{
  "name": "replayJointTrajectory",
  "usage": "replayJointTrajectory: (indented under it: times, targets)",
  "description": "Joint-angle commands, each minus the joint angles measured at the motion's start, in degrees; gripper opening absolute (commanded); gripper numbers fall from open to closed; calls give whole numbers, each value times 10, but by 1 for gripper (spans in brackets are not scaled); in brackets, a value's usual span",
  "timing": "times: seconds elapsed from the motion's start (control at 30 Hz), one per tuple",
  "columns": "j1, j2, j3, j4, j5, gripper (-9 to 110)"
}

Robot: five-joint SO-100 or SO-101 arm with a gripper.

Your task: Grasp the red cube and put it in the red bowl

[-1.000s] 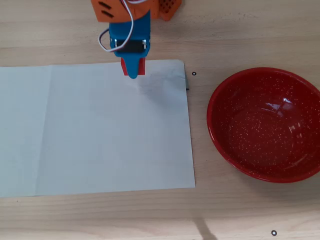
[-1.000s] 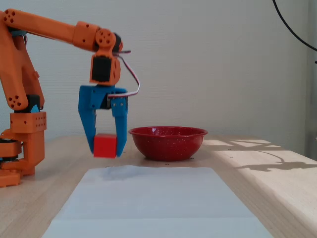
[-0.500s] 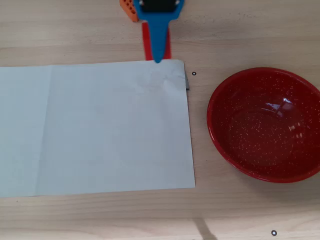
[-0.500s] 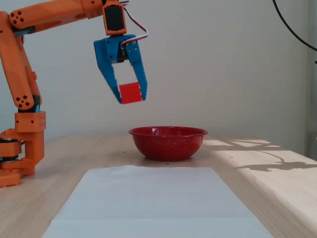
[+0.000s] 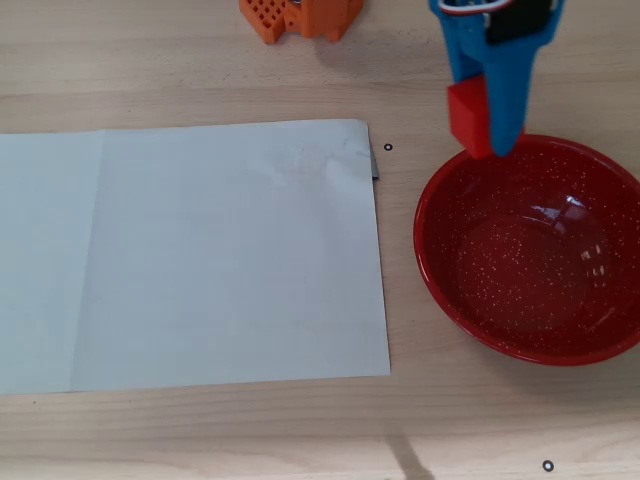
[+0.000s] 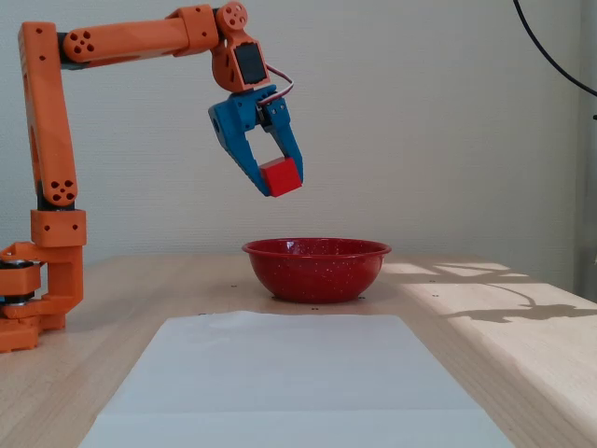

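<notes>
My blue gripper (image 6: 280, 177) is shut on the small red cube (image 6: 281, 175) and holds it high in the air. In the fixed view it hangs above the left part of the red bowl (image 6: 317, 271). In the overhead view the gripper (image 5: 482, 125) and the cube (image 5: 468, 116) sit over the bowl's far rim (image 5: 430, 195). The speckled bowl stands on the wooden table and holds nothing.
A large white sheet of paper (image 5: 190, 255) lies flat on the table to the left of the bowl in the overhead view. The orange arm base (image 6: 37, 289) stands at the left of the fixed view, and shows at the top edge overhead (image 5: 300, 15).
</notes>
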Motion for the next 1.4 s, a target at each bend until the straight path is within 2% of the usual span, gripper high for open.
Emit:
replayJointTrajectory:
  times: [0.0,0.17,0.4,0.53,0.7,0.9,1.07,1.37]
  targets:
    - [23,24,-20,-53,-15,0]
    - [45,-1,39,-160,-4,1]
    - [59,-15,151,-311,42,15]
    - [61,-19,179,-330,44,29]
    - [58,-12,186,-327,47,34]
    - [41,14,112,-248,25,20]
    - [13,45,25,-157,30,0]
    - [-70,120,-56,-25,52,0]
